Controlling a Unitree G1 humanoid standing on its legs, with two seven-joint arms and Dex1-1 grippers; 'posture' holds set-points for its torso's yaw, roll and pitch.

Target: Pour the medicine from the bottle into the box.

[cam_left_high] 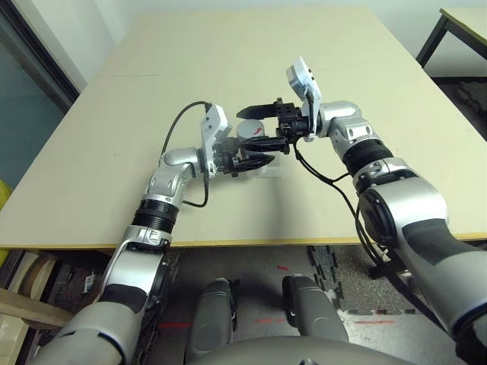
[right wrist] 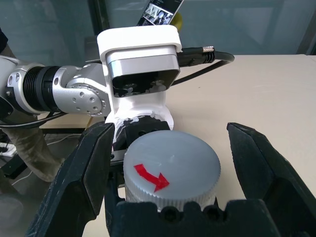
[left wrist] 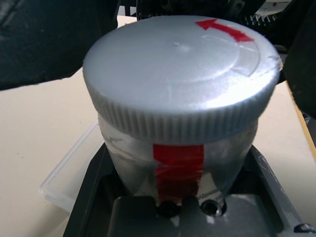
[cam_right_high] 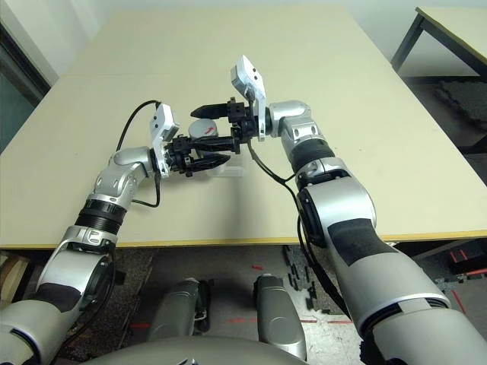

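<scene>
A shiny, smooth grey plastic cap (left wrist: pixel 173 74) with a bumpy edge is seen above a shiny clear bottle (left wrist: pixel 128 158).

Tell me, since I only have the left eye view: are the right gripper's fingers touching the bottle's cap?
Observer: No. In the right wrist view, the right gripper has its fingers apart, with a gap on either side of the cap.

Operator: What's on the bottle's side, below the cap?

Observer: The left wrist view shows a red strip running down the bottle.
</scene>
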